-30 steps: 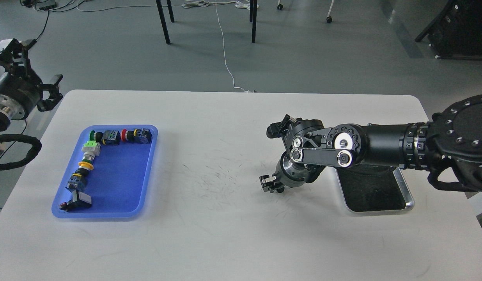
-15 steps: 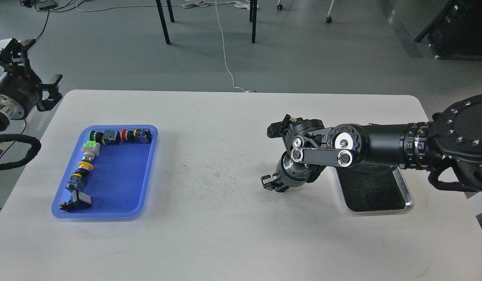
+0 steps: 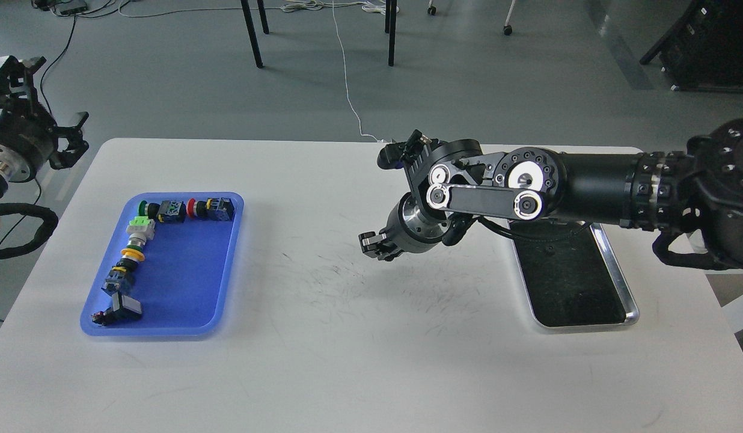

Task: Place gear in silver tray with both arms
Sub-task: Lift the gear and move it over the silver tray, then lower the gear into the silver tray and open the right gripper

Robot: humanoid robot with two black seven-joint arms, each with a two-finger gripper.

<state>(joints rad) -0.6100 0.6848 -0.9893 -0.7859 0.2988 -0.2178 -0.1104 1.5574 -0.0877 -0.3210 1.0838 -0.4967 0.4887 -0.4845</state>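
The silver tray (image 3: 625, 290) lies at the right of the white table, its dark floor bare where it shows; my right arm covers its far end. My right gripper (image 3: 374, 245) hangs over the table's middle, left of the silver tray, small and dark, so I cannot tell its fingers apart; a small dark gear shows in it. My left gripper (image 3: 47, 93) is off the table's far left corner, fingers spread and empty. Several small button-like parts (image 3: 134, 240) lie in an L-shaped row in a blue plastic tray (image 3: 185, 270) at the left.
The white table (image 3: 323, 361) has scuff marks in its middle. Beyond the far edge are grey floor, chair legs and a white cable (image 3: 347, 90). A black cable loop (image 3: 23, 231) hangs by the table's left edge.
My right arm has swung left and toward the table's far side, leaving more of the silver tray uncovered. My left gripper has drifted slightly left and up.
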